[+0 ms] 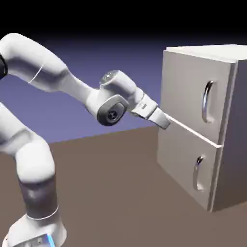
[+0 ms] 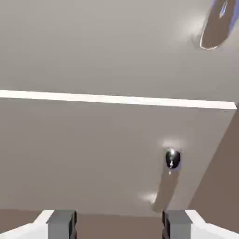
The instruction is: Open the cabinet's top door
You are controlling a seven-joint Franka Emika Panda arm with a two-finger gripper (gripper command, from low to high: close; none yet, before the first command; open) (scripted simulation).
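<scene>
Noted the gripper (image 1: 164, 123) with fingers spread wide and nothing between, short of the upright curved handle (image 1: 205, 102) on the top door (image 1: 183, 84), toward the exterior view's right, higher and on the near side. Must judge next travel as rightward and up, avoiding the lower handle (image 1: 196, 174) beneath; cannot confirm clearance from the cabinet (image 1: 236, 116).

In the exterior view, the cabinet (image 1: 193, 96) stands at the right of the frame, on the floor (image 1: 106, 183). Its top door (image 1: 190, 87) lies directly above the lower door (image 1: 183, 154); each bears a handle near its right edge. The arm (image 1: 36, 164) occupies the left, its pincer (image 1: 165, 124) reaching the middle, near the boundary between the doors.
</scene>
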